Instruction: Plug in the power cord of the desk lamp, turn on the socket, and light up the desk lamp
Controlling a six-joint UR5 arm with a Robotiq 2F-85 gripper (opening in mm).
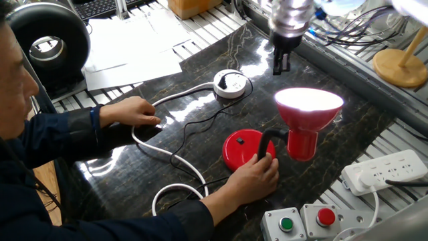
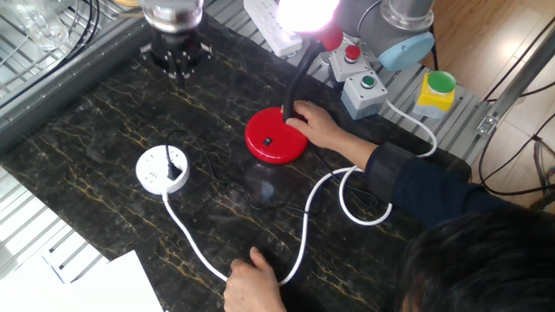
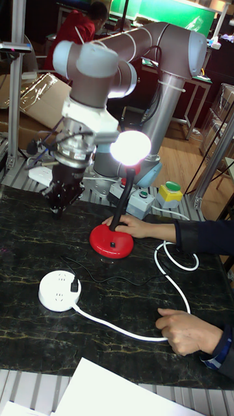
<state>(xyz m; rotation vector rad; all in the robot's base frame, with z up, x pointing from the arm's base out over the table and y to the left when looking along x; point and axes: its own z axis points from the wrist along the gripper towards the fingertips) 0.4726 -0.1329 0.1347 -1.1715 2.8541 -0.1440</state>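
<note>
A: The gripper (image 1: 279, 64) — what's it doing?
B: Hanging above the dark marble desk (image 2: 104, 121), fingers drawn together, carrying nothing.
A: And the desk lamp (image 1: 294, 127)?
B: Lit, well apart from the gripper, a person's hand (image 1: 257, 175) on its red base.
A: The power cord (image 3: 97, 276)?
B: Its plug sits in the socket (image 1: 232, 84), on the desk away from the gripper.

No readable text, label, brand or number anywhere. Blank faces on the white paper sheets (image 1: 127, 47) and the button boxes (image 1: 304, 223) (any print there too small to make out).
</note>
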